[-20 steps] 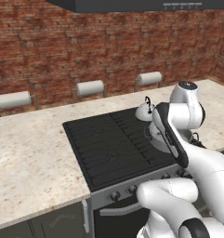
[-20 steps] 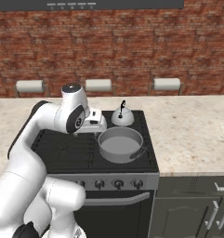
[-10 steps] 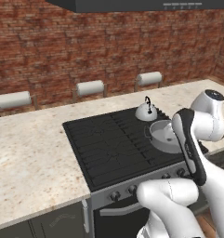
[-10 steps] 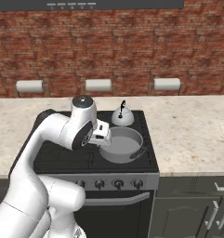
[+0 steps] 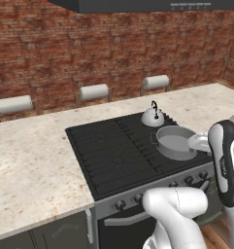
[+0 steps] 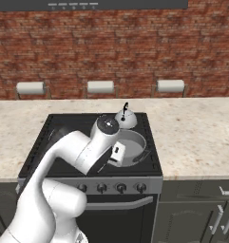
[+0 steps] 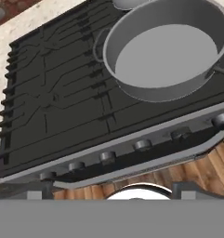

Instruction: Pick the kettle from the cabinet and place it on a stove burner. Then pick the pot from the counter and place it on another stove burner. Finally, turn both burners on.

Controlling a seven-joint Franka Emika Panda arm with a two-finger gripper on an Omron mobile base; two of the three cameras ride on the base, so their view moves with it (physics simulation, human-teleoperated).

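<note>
The silvery kettle [image 5: 152, 116] [image 6: 126, 119] stands on the back right stove burner [image 5: 148, 125], its base just showing in the hand view. In front of it the wide grey pot [image 5: 176, 143] [image 6: 132, 146] [image 7: 167, 51] rests empty on the front right burner [image 7: 146, 104]. My gripper [image 7: 113, 188] is open and holds nothing. It hangs at the range's front edge, near the pot, and looks over the knob row [image 7: 142, 145]. My forearm [image 6: 90, 149] reaches across the cooktop [image 5: 118, 153]. The cabinet is out of view. Beige counter [image 5: 31, 160] [image 6: 196, 128] flanks the range.
Three stools with roll-shaped backrests stand behind the counter. A range hood [image 5: 138, 5] sits overhead. The left burners [image 7: 43, 93] carry nothing. Dark cupboards [image 6: 196, 213] stand under the counter, and wooden floor [image 7: 192, 169] lies before the range.
The arm has swung from near the kettle forward and to the right, bringing the hand down past the pot to the stove's front edge. Kettle and pot have stayed put.
</note>
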